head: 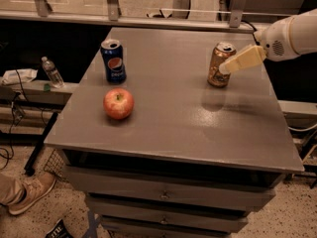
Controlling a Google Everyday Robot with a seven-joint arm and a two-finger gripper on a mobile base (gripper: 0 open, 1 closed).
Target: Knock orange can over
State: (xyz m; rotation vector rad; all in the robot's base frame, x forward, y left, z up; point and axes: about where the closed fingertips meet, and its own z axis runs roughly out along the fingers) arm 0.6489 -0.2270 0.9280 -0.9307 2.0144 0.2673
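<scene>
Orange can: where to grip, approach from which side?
Grip the orange can mid-body across its round wall, coming from the picture's right. It stands upright on the table, and the claw sits in front of it, not touching.

The orange can (216,69) is a golden-orange metal drink can with a silver top and faint pale markings down its side. It stands on its base, upright or nearly so, on the grey surface (198,133). It sits in the far right part of that surface, closer to the back edge than the front, and casts a soft reflection just in front of itself. The gripper (229,66) reaches in from the surface's right edge, its cream tip in front of the can, not touching it.
</scene>
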